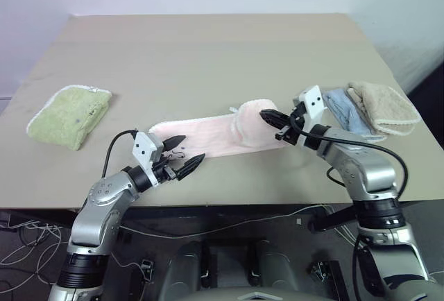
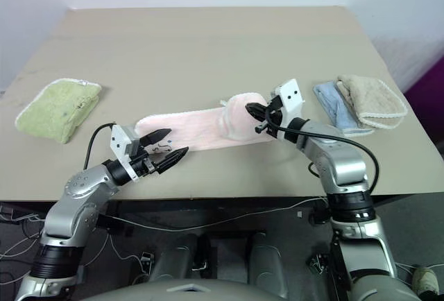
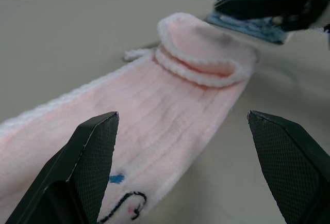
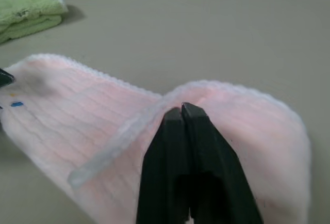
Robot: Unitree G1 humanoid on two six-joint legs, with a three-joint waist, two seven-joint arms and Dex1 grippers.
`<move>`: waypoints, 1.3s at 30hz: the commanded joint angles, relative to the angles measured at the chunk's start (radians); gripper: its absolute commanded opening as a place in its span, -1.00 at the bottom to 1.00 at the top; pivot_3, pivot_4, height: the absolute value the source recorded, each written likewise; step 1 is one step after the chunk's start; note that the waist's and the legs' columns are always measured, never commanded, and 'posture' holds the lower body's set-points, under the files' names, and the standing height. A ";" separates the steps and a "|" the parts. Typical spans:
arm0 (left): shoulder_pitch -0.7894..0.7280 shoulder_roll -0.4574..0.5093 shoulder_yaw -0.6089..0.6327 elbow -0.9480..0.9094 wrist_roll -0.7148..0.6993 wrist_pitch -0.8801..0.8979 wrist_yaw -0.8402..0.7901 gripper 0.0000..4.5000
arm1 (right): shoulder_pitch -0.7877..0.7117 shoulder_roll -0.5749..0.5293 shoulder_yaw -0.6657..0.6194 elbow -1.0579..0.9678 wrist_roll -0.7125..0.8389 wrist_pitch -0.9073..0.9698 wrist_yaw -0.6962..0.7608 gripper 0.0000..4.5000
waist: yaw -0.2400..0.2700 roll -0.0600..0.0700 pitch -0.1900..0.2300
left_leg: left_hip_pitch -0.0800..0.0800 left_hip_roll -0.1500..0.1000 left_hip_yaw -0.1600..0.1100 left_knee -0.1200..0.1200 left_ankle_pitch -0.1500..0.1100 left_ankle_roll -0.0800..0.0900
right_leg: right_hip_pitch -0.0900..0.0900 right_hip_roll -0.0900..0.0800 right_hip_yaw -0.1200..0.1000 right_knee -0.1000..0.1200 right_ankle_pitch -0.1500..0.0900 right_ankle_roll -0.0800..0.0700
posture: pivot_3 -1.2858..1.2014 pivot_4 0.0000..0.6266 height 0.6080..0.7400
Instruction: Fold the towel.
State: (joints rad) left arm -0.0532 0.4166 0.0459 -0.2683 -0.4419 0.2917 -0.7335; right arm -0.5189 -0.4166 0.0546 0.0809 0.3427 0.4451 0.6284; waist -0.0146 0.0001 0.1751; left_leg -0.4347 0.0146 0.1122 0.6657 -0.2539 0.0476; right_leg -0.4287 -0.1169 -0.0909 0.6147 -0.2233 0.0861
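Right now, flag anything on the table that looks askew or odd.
The pale pink soft towel with white scalloped edging lies slantwise, its end nearest the right end effector curled back over itself in a loose hump, not a flat fold.

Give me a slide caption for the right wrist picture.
Shut right end effector by the pink towel's folded-over end, green towel behind.

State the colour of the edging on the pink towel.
White edging runs along the towel; it shows best in the left wrist view.
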 commanded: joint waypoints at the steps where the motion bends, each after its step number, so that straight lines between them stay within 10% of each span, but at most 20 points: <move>1: 0.027 -0.008 0.008 -0.083 -0.024 0.023 0.034 0.86 | -0.018 0.030 0.045 0.120 -0.081 -0.141 0.027 -0.98 | 0.004 0.000 0.000 | 0.000 0.000 0.000 0.000 0.000 0.000 | 0.000 0.000 0.000 0.000 0.000 0.000 | 0.03 -0.52 1.00; 9: 0.147 -0.046 0.065 -0.240 -0.123 0.193 0.199 0.86 | 0.002 0.086 0.125 0.321 -0.202 -0.255 0.050 -0.98 | -0.002 -0.001 -0.001 | 0.002 0.000 0.000 0.000 0.000 0.000 | 0.002 0.000 -0.001 0.001 0.000 0.000 | 0.03 -0.52 1.00; 21: 0.287 -0.226 0.233 -0.422 -0.501 0.458 0.626 0.86 | -0.067 0.029 -0.058 0.050 0.005 -0.141 0.160 -0.98 | 0.003 -0.001 0.000 | 0.003 0.000 -0.001 0.000 -0.001 -0.001 | 0.002 -0.003 0.001 0.000 0.000 0.000 | 0.03 -0.52 1.00; 29: 0.218 -0.364 0.354 -0.303 -0.817 0.433 1.021 0.93 | -0.143 0.032 -0.088 0.078 0.036 -0.114 0.166 -0.99 | 0.004 -0.001 0.000 | 0.003 0.000 -0.002 0.000 0.000 -0.001 | 0.003 -0.002 0.000 0.000 -0.001 -0.001 | 0.03 -0.52 1.00; 39: 0.080 -0.328 0.323 -0.166 -0.938 0.419 1.120 0.93 | -0.103 0.049 -0.081 -0.006 0.053 -0.072 0.149 -0.99 | 0.011 0.000 0.000 | 0.003 0.000 -0.002 0.000 0.000 -0.001 | 0.003 -0.001 -0.001 0.000 -0.002 -0.004 | 0.03 -0.52 1.00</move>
State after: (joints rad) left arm 0.0436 0.0813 0.3821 -0.4678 -1.3574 0.7114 0.3750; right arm -0.6276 -0.3712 -0.0163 0.1354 0.3754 0.3666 0.7819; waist -0.0035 -0.0002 0.1746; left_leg -0.4320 0.0141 0.1100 0.6659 -0.2538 0.0466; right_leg -0.4252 -0.1182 -0.0920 0.6149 -0.2250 0.0825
